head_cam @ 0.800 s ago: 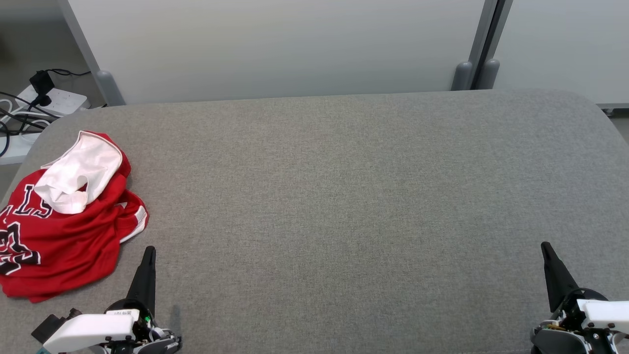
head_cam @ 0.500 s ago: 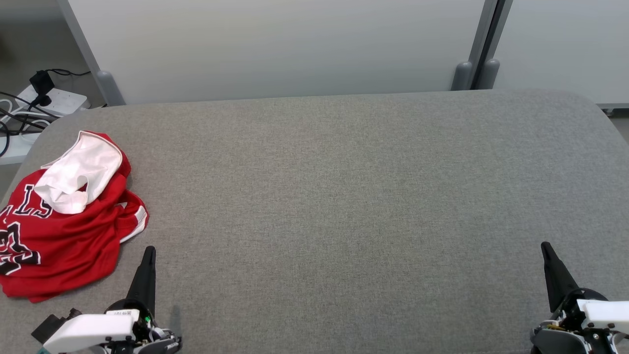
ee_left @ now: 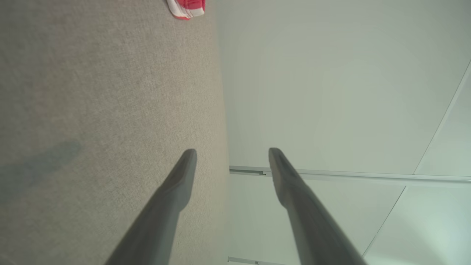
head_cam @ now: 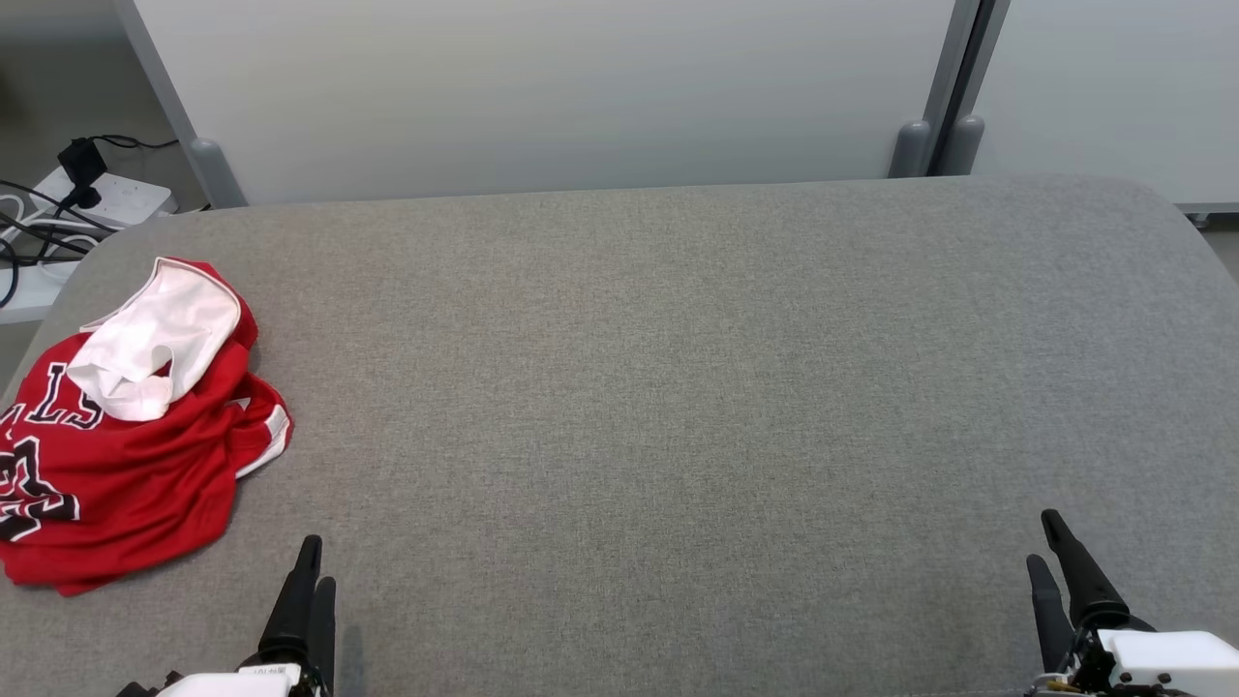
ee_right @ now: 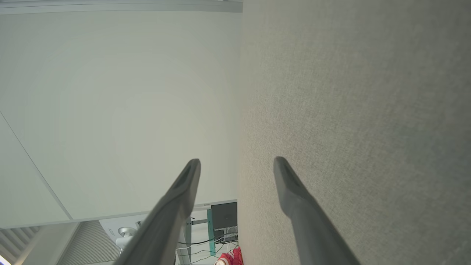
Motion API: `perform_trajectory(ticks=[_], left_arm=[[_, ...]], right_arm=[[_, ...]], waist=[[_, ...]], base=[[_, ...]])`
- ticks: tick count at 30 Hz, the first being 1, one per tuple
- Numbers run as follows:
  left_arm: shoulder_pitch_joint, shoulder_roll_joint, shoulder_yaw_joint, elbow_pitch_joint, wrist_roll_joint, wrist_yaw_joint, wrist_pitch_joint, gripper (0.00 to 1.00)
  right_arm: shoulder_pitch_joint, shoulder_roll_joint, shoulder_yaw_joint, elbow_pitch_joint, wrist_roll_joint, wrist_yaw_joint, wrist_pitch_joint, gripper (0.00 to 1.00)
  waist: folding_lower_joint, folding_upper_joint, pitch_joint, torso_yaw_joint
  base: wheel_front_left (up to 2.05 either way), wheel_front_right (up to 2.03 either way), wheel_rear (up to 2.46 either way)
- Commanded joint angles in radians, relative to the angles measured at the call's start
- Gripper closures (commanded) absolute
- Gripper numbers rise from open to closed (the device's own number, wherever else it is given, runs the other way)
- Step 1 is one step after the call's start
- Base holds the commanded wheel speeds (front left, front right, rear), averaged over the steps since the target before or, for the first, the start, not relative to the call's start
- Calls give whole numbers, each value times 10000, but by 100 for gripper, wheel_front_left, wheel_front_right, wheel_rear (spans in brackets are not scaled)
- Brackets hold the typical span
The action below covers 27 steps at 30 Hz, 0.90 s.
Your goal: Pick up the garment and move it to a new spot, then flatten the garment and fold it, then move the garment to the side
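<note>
The garment (head_cam: 135, 455), a red jersey with black lettering and its white lining turned out on top, lies crumpled at the left edge of the grey fabric table (head_cam: 678, 387). My left gripper (head_cam: 320, 560) hovers at the near edge, just right of the garment's near end and apart from it, open and empty. My right gripper (head_cam: 1042, 538) is far off at the near right, open with nothing between its fingers. In the left wrist view the left gripper (ee_left: 232, 151) has its fingers spread, with a corner of the garment (ee_left: 186, 8) at the top. The right wrist view shows the right gripper (ee_right: 237, 160) spread too.
White partition panels (head_cam: 542, 87) stand along the table's far edge, with grey feet (head_cam: 910, 145) at the back right. A power strip with black cables (head_cam: 87, 194) lies on the floor beyond the table's far left corner.
Both grippers have come down a little and opened, so each now shows two fingers instead of one. The garment has not moved.
</note>
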<state>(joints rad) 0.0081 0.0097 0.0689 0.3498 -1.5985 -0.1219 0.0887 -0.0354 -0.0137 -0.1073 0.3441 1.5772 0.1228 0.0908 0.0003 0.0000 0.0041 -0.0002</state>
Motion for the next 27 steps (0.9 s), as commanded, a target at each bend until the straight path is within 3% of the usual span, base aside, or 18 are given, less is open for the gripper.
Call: perform_trajectory(ticks=[1, 10, 27], left_arm=[[-643, 120, -26, -205, 158, -9, -77, 0], [-1018, 349, -373, 30, 762, -16, -416, 0], [-1584, 492, -417, 282, 3200, -27, -916, 0]], right_arm=[[-496, -230, 107, -161, -135, 31, -128, 0], [-922, -435, 486, 63, -748, 35, -438, 0], [-1593, -608, 818, 330, -2935, 42, -937, 0]], waist=[[0, 0, 9, -1], [-2, 0, 29, -10], [-2, 0, 59, -28]], base=[[0, 0, 0], [0, 0, 0], [0, 0, 0]])
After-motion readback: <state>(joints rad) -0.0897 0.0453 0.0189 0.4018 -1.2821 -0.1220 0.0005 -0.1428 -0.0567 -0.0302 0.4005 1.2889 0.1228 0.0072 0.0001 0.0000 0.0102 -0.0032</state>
